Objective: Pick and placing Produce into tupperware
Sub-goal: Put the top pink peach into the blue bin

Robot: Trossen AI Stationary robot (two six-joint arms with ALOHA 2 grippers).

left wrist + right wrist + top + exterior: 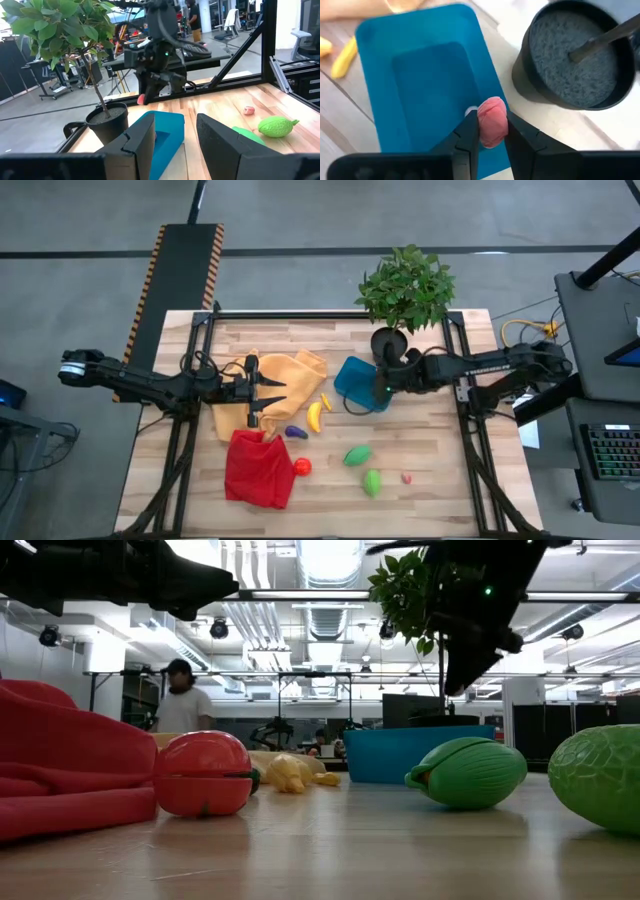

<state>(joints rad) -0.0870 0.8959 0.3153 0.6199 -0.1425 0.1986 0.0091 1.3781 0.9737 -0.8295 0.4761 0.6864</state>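
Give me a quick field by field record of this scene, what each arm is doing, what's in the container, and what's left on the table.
right gripper: shut on a small pink piece, held above the blue tupperware
left gripper: jaws open, empty, over the yellow-orange cloth
tupperware contents: a small whitish piece, partly visible
produce on table: banana, purple piece, red round one, two green ovals, another pink piece
other items: red cloth, potted plant beside the tupperware
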